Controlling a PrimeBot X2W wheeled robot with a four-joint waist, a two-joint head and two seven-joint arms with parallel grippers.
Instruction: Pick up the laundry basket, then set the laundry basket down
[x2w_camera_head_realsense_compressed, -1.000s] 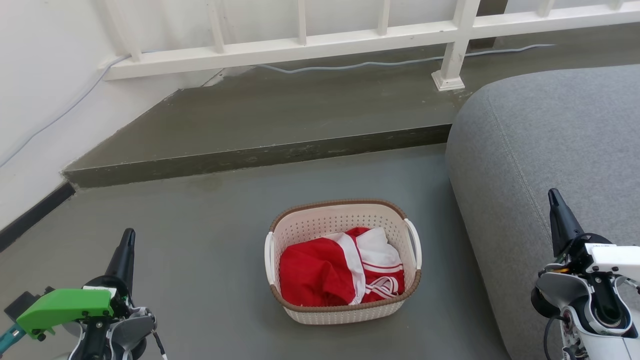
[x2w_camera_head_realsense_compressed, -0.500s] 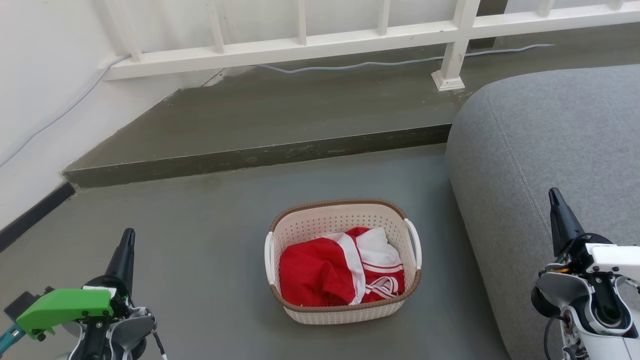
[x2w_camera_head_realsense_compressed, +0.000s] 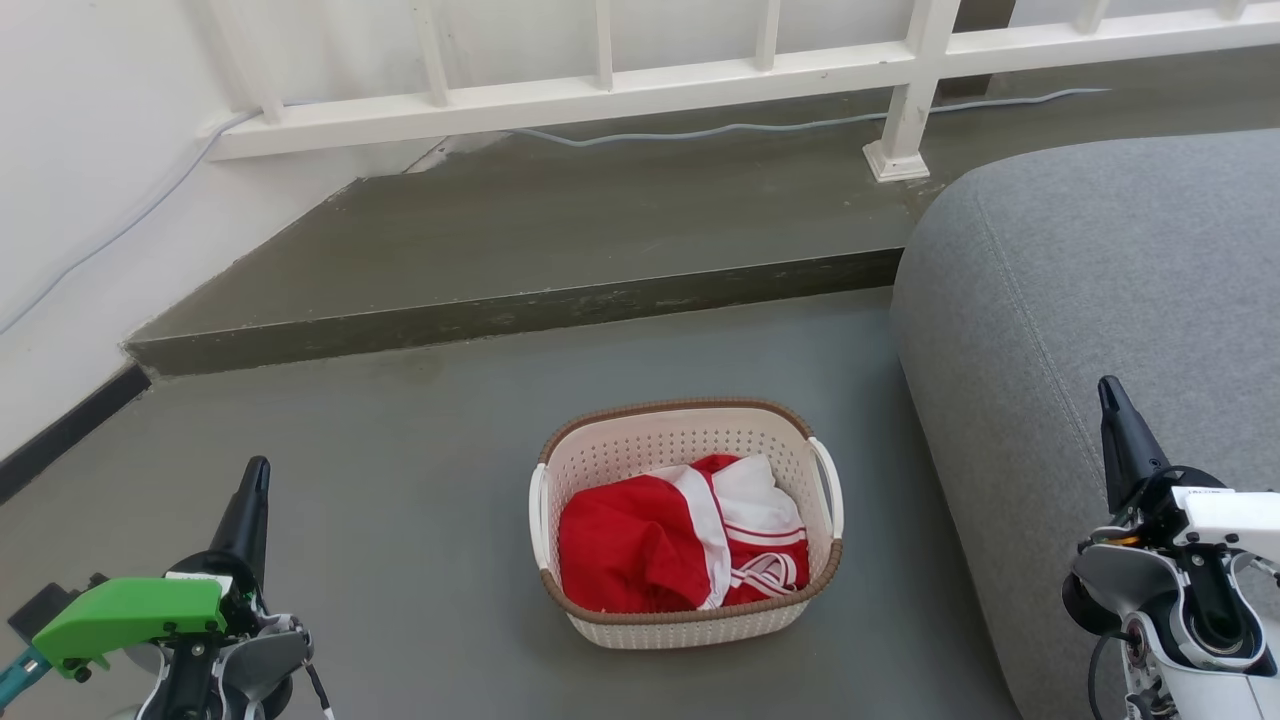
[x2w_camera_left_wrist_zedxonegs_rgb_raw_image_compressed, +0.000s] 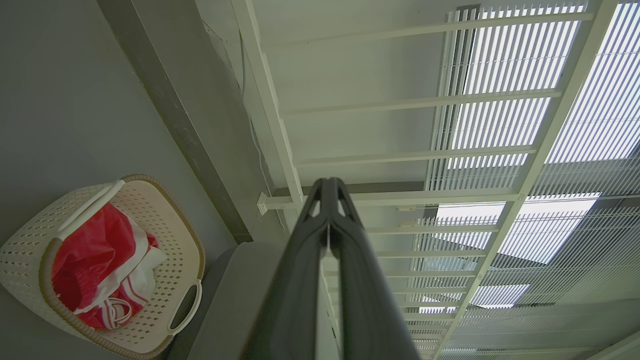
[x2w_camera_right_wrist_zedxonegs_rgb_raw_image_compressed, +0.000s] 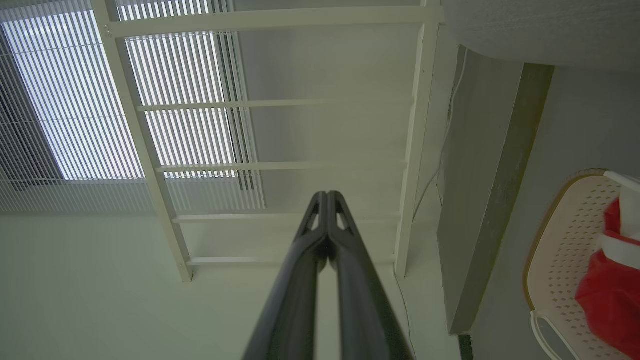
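Sitting on the floor (x2w_camera_head_realsense_compressed: 400, 500): cream perforated laundry basket (x2w_camera_head_realsense_compressed: 690, 625), brown rim, white side handles, red-and-white cloth (x2w_camera_head_realsense_compressed: 640, 540) inside. Flanking it, left hand (x2w_camera_head_realsense_compressed: 258, 470) and right hand (x2w_camera_head_realsense_compressed: 1107, 392), both closed, empty.

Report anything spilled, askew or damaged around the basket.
Nothing stands out. The laundry basket sits upright on the floor, red and white clothes all inside its rim. Left gripper and right gripper are shut, apart from it.
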